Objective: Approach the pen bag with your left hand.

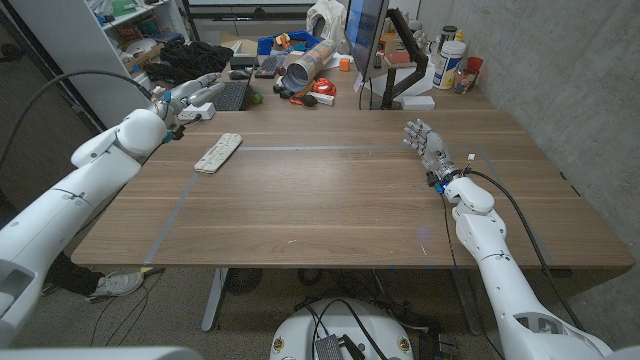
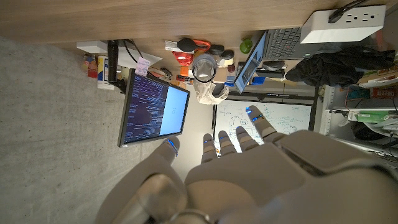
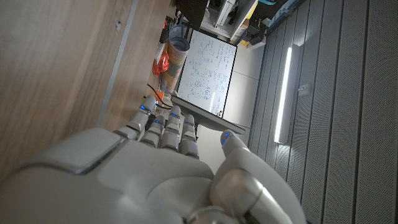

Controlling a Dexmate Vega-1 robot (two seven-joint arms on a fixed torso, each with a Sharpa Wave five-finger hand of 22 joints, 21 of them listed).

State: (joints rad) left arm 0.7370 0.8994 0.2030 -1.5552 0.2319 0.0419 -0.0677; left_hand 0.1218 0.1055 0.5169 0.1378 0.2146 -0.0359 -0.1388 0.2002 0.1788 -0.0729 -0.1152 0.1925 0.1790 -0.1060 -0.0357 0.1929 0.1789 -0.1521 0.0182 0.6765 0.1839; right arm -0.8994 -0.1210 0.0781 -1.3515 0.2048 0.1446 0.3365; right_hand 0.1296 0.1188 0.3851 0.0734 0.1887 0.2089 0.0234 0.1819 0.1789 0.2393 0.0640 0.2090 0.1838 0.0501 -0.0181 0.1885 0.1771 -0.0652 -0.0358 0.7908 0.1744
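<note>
The left robot hand point(image 1: 195, 98) hangs in the air over the upper left of the frame, above the far left corner of the wooden surface point(image 1: 340, 200). Its fingers are stretched out and apart, with nothing in them. The left wrist view shows the same: the left robot hand point(image 2: 249, 174) is spread and empty.

A white power strip point(image 1: 217, 152) lies flat on the surface, just below and to the right of that hand in the head view and apart from it. It also shows in the left wrist view point(image 2: 348, 22).

I cannot tell for sure which thing is the pen bag. It may be the long cream patterned pouch on the left of the table. A black keyboard point(image 1: 232, 95) sits just right of the left robot hand, and a monitor point(image 1: 365, 35) stands at the top middle.

The right robot hand point(image 1: 428, 148) is at the right of the frame, in the air above the surface, fingers spread and pointing toward the far edge, holding nothing. The right wrist view shows the palm side of it point(image 3: 155, 174) with its fingers apart.
</note>
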